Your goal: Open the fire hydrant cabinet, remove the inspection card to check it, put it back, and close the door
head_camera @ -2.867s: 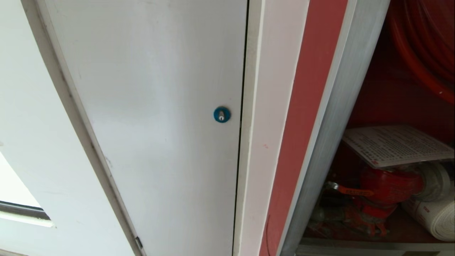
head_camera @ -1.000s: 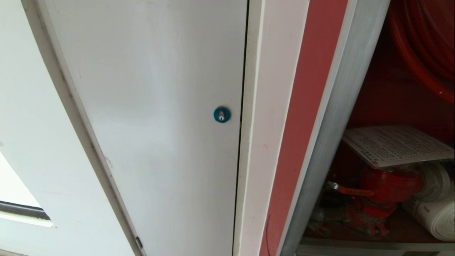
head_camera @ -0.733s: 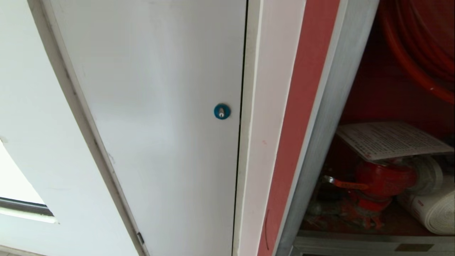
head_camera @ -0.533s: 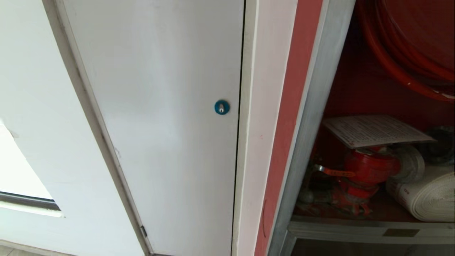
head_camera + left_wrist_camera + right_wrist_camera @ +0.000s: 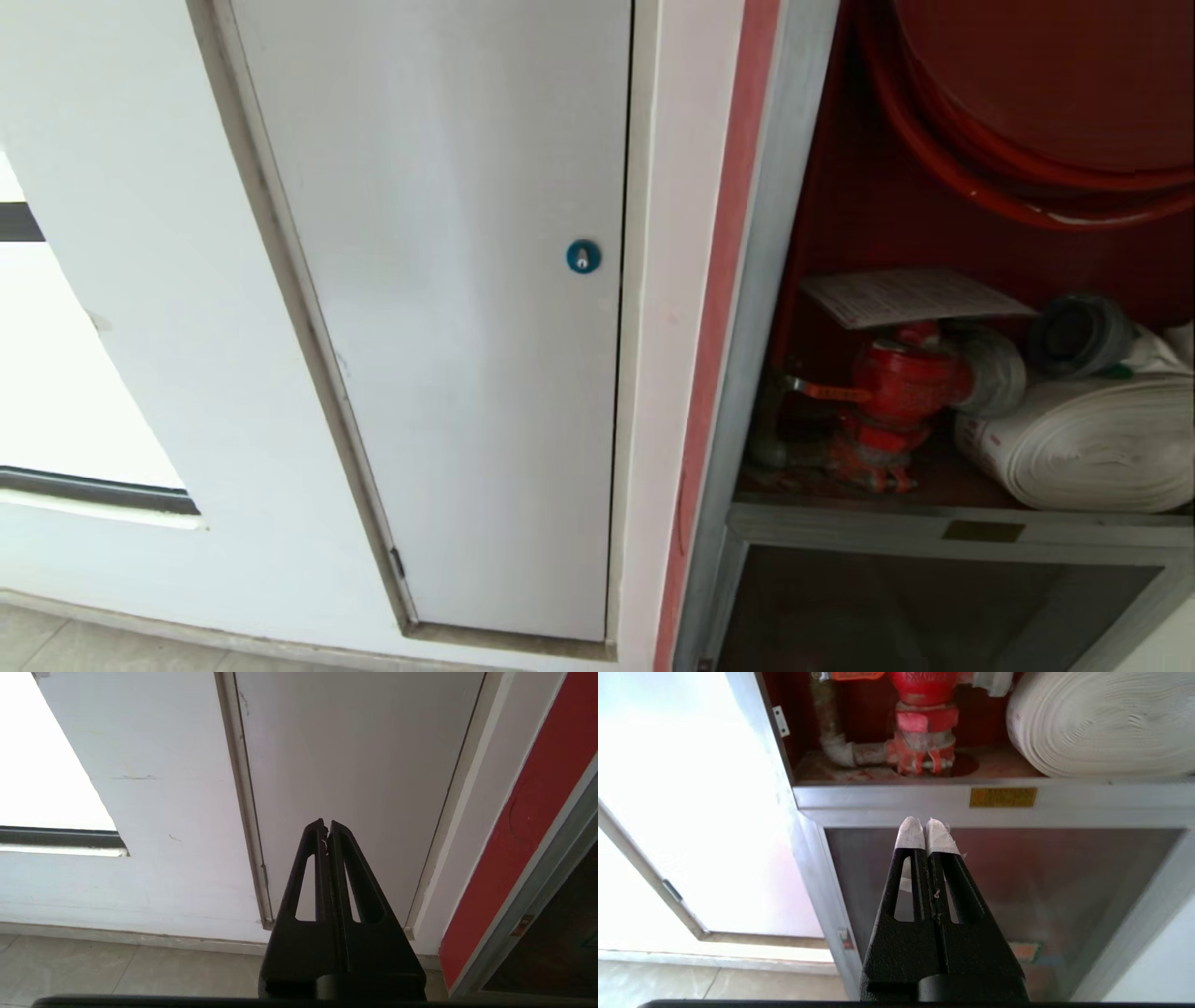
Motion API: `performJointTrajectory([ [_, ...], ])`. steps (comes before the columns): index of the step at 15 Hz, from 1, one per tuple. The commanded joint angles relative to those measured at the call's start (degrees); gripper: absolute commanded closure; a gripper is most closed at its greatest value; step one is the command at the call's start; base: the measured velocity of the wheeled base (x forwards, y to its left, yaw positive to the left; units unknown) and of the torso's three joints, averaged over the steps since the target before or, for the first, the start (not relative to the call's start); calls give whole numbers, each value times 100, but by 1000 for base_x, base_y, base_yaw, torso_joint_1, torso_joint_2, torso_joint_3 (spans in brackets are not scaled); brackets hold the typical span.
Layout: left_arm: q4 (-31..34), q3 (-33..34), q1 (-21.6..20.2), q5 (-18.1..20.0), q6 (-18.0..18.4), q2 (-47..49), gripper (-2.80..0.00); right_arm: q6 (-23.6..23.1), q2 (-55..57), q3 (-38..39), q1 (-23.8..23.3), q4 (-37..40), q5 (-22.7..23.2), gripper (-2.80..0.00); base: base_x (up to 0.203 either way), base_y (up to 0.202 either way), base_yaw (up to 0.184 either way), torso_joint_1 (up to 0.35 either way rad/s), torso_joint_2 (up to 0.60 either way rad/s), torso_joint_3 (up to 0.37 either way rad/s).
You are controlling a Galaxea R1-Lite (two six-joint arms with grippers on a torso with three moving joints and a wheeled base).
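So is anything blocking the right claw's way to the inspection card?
Nothing visible. The fire hydrant cabinet stands open, with the inspection card lying exposed on the red valve. The shut right claw sits lower, facing the dark panel.

Corridor or service area of a public or commercial building, not a home: a fire hydrant cabinet (image 5: 761,308) with aluminium frame is set into a white painted wall (image 5: 121,308), its red interior holding a red hydrant valve (image 5: 896,392), a white rolled hose (image 5: 1092,448), a red hose reel (image 5: 1027,103) and a printed inspection card (image 5: 910,297) lying on the valve. Beside it, a flush white service door (image 5: 448,308) with a small round blue lock (image 5: 583,257), the kind covering a utility shaft. Pale tiled floor (image 5: 117,970) below, a dark-framed window (image 5: 56,373) at one side.
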State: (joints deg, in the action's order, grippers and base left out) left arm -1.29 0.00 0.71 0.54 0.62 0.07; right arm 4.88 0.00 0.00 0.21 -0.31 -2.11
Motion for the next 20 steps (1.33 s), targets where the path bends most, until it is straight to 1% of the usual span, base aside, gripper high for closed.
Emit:
performJointTrajectory([
  [1,-3,79,0,-1,-1,1,0,5,0,0,0,-4,0,0,-196,0,0,2,-2,6],
  [20,-3,75,0,7,96,1,0,-2,0,0,-2,-4,0,0,-195,0,1,2,2,2],
])
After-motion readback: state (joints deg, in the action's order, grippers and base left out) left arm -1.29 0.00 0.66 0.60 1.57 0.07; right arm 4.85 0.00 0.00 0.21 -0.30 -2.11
